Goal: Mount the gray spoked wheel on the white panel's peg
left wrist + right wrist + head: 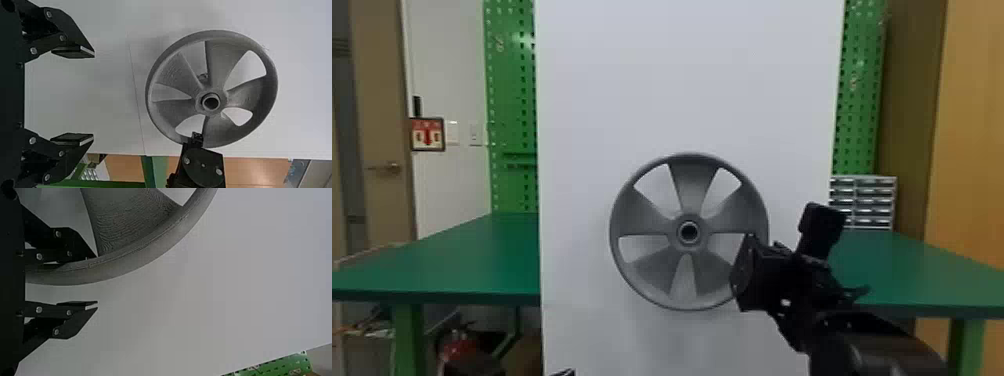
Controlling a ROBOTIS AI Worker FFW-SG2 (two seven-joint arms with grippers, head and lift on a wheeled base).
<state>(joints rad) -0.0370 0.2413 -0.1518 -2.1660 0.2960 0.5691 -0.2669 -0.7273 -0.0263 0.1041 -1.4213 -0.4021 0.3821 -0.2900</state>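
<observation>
The gray spoked wheel (689, 190) stands upright, face-on, against the white panel (682, 75). A dark round centre shows in its hub (211, 102); I cannot tell whether the peg is inside. My right gripper (749, 272) is at the wheel's lower right rim. In the right wrist view, its fingers are apart, one on each side of the rim (129, 260), and a gap separates the outer finger from it; the right gripper (96, 281) is open. A bit of my left gripper (564, 372) shows at the bottom edge. The left gripper (94, 95) stands open and empty, apart from the wheel.
Green tabletops (457, 255) extend on both sides of the panel, with green pegboards (512, 100) behind. A small drawer cabinet (869, 200) stands on the right tabletop. Bare panel surface surrounds the wheel.
</observation>
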